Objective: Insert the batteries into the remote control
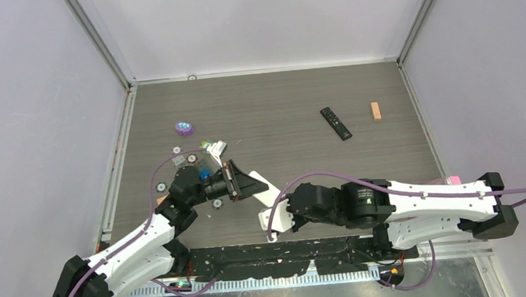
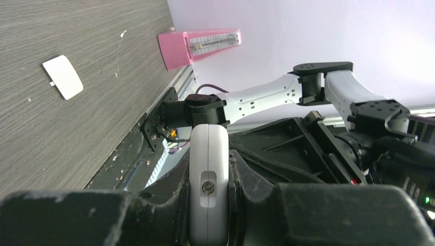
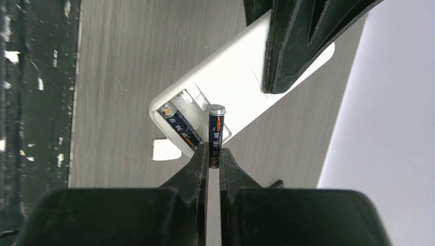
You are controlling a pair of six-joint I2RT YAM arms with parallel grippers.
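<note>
Top view: the left gripper point(image 1: 247, 184) has its jaws clamped on one end of the white remote point(image 1: 270, 192). The right gripper point(image 1: 288, 204) sits at the remote's other end. A black remote point(image 1: 336, 123) lies well apart on the table point(image 1: 278, 105).

Left wrist view: we see the white remote edge-on, pinched between both fingers. A white cover point(image 2: 62, 77) lies flat on the table.

Right wrist view: the right jaws are clamped on one battery point(image 3: 216, 134), whose free end is over the remote's open compartment. A second battery point(image 3: 179, 127) lies inside, in the neighbouring slot.
</note>
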